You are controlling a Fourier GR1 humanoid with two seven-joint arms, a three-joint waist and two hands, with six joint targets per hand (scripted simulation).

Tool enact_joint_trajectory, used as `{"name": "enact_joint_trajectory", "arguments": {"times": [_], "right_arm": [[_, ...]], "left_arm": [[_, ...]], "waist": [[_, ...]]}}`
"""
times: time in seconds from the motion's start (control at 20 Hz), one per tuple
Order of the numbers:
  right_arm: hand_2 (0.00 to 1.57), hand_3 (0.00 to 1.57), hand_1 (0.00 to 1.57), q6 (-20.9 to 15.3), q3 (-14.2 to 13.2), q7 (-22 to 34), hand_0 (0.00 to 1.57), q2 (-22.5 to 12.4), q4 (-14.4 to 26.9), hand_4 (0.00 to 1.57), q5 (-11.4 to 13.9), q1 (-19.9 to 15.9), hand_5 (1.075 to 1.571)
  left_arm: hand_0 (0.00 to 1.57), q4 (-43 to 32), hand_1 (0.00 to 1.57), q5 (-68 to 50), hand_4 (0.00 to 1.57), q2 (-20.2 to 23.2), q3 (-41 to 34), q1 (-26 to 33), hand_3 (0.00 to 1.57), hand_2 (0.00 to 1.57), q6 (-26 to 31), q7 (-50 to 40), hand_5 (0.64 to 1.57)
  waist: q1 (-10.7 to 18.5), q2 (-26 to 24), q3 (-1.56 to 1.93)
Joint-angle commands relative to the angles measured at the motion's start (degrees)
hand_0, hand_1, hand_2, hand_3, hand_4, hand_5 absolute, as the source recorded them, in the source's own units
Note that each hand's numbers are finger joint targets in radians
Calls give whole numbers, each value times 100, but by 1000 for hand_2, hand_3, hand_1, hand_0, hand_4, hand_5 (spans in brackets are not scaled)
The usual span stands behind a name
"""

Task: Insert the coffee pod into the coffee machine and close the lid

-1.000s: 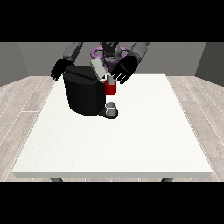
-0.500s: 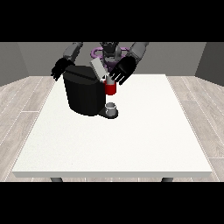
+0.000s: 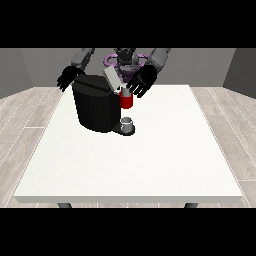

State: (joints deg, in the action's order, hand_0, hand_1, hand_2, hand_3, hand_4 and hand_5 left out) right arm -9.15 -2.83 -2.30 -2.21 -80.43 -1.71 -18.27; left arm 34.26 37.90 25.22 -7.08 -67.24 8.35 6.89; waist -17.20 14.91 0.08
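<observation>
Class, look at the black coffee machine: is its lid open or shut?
Open. The grey lid stands tilted up above the black coffee machine, not lying flat on its top.

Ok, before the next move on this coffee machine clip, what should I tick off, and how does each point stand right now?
1. Lid raised so the pod can go in: ok, it stands tilted up above the coffee machine.
2. Coffee pod located: cannot tell; a grey thing sits at the machine's base, but whether it is the pod is unclear.
3. Hand at the view's right near the machine's top: ok, just above a red thing at the machine.
4. Anything held in that hand: cannot tell.
5. Hand at the view's left out of the lid's way: ok, behind the machine's far corner.
</observation>
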Motion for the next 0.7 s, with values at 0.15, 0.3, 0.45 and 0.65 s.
{"name": "enact_joint_trajectory", "arguments": {"times": [0.15,0.3,0.45,0.65], "right_arm": [[0,0,0,-134,295,-270,0,213,-29,477,160,186,1571],[0,0,0,145,-241,-212,0,-179,149,415,-183,2,1571],[0,0,0,-90,-120,-55,0,-54,212,465,-1,-120,1571],[0,0,0,-132,-98,-219,0,-27,64,419,27,-151,1571]], "left_arm": [[1085,-58,1085,124,403,121,7,-44,956,1132,-58,93,1571],[1051,50,1051,186,365,-122,144,229,953,1118,-108,130,1571],[1073,41,1073,188,364,-38,155,-8,967,1125,156,93,1571],[912,-27,912,237,363,254,85,-141,865,1022,151,299,1571]], "waist": [[-17,160,-7],[174,2,-6],[251,-35,-7],[68,251,-7]]}}
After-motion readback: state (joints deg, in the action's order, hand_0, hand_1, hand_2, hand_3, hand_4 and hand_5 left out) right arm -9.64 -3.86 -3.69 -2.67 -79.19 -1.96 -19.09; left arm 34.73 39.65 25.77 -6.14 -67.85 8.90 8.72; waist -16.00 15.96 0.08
